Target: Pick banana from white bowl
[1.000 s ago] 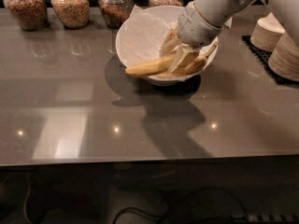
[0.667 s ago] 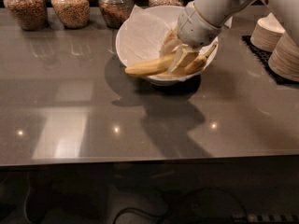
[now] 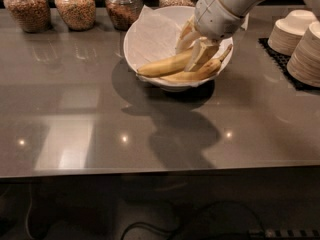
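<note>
The white bowl (image 3: 145, 39), wide and lined with crinkled white paper, stands at the back middle of the grey counter. Two bananas lie in it. The banana (image 3: 162, 65) is the plumper, bright-yellow one, lying across the bowl's front. A thinner, duller banana with a long stem (image 3: 202, 74) lies just in front of it. My gripper (image 3: 185, 59) reaches down from the upper right into the bowl. Its cream fingers (image 3: 201, 54) straddle the bright banana's right end and are closed on it. That end is hidden by the fingers.
Several glass jars of grains and cereal (image 3: 75, 6) line the back edge behind the bowl. Stacks of small cream bowls (image 3: 300, 39) stand on a black mat at the right. The counter's front edge (image 3: 160, 169) runs across the lower part of the view.
</note>
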